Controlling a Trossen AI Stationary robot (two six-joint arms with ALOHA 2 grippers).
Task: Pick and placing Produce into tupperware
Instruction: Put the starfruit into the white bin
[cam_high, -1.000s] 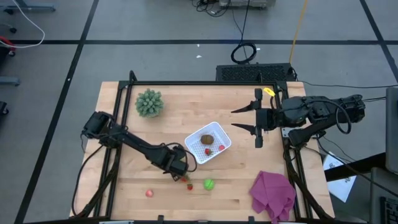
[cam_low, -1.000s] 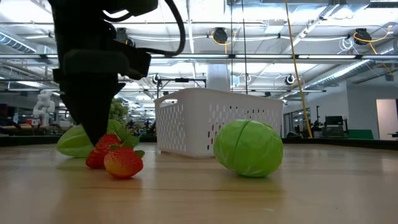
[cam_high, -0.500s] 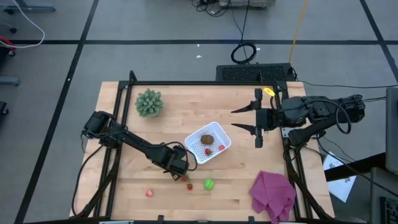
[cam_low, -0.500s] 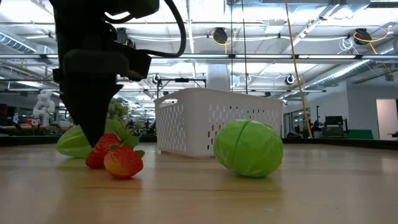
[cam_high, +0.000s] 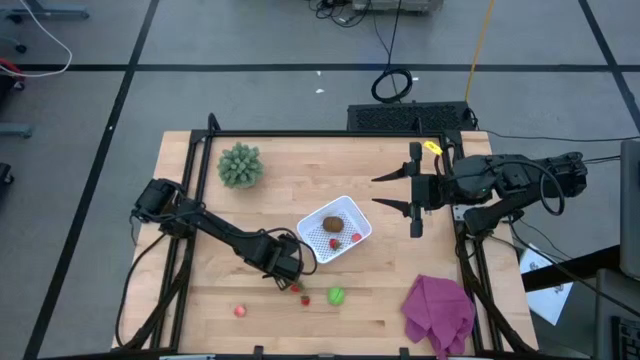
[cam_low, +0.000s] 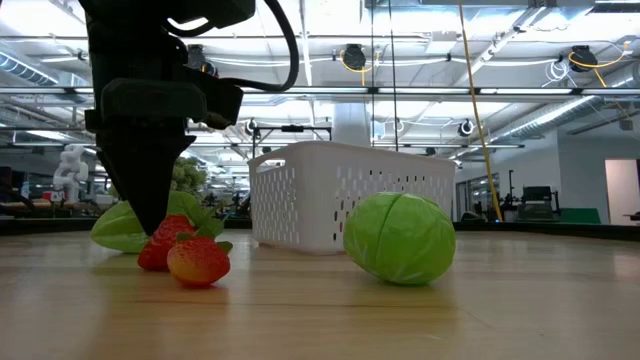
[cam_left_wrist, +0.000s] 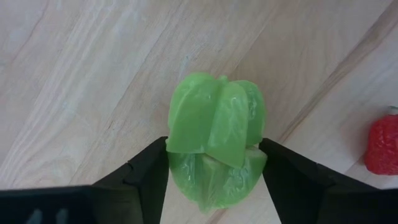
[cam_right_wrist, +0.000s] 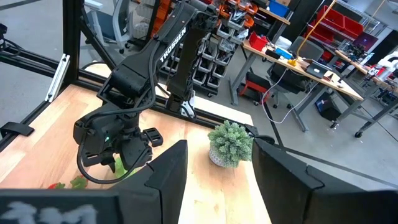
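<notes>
— Two arms in play; which one has the job?

— Left. The left gripper is down on the table near its 6 o'clock edge, fingers narrowed onto a green star fruit. Both pads look pressed to its flanks, so I judge it gripped, though it sits on the wood, not lifted.

— And the right one?

— The right gripper hangs part open over the table's 3 o'clock side, well away from everything. The left arm is far nearer (no contest).

— How does the star fruit lie?

— Its long axis runs straight out ahead of the fingers, square to the line between them. The broad ribbed end points away from the wrist, and the pads hold the half nearer it.

— Where does it go?

— Into the tupperware, near the table's middle. Seen from above, that is at about 1 o'clock from the left gripper, and close. So the move is likely a lift, then a short carry that way.

— Anything beside it?

— Strawberries just beside the fingers and a green ball farther along. A brown piece is already in the tupperware.
</notes>
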